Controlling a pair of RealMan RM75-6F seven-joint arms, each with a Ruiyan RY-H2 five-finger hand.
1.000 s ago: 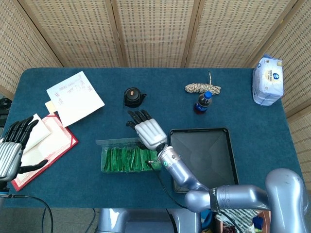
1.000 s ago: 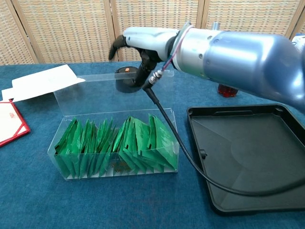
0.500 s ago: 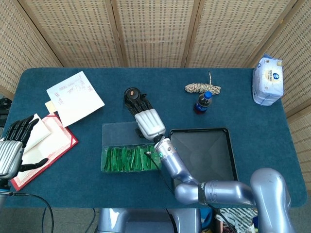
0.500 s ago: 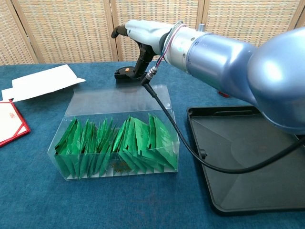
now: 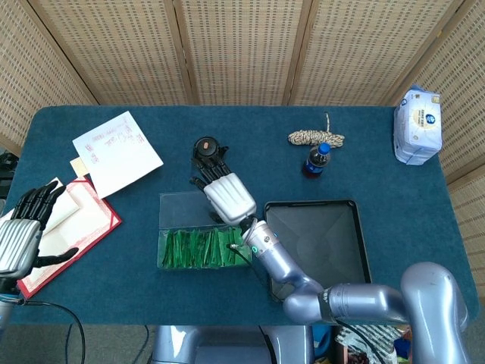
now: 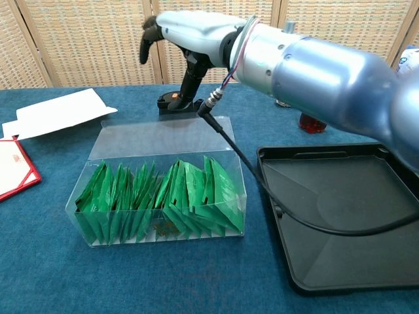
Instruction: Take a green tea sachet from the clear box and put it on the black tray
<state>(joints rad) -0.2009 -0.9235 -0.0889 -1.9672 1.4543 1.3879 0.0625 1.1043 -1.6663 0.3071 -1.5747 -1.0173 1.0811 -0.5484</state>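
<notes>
The clear box [image 5: 162,244] stands open in the middle of the table, packed with several green tea sachets [image 5: 198,248]. Its lid [image 5: 184,207] lies flat behind it. In the chest view the box [image 6: 240,176] shows the sachets [image 6: 163,196] standing upright in rows, with the lid [image 6: 163,135] behind them. My right hand [image 5: 226,197] hovers over the lid's far edge, fingers apart, holding nothing; the chest view shows that hand [image 6: 190,29] well above the box. The black tray [image 5: 322,246] lies bare just right of the box, also seen as tray [image 6: 347,216]. My left hand [image 5: 21,236] rests open at the far left.
A red folder [image 5: 83,227] and white papers [image 5: 117,152] lie at the left. A small black round object [image 5: 206,149] sits just behind the lid, under my right hand's fingers. A rope coil [image 5: 314,137], a blue bottle [image 5: 317,160] and a tissue pack [image 5: 417,125] stand at the back right.
The box lid swung from upright to lying flat behind the box. My right hand followed it back, then rose above it. The left hand barely moved.
</notes>
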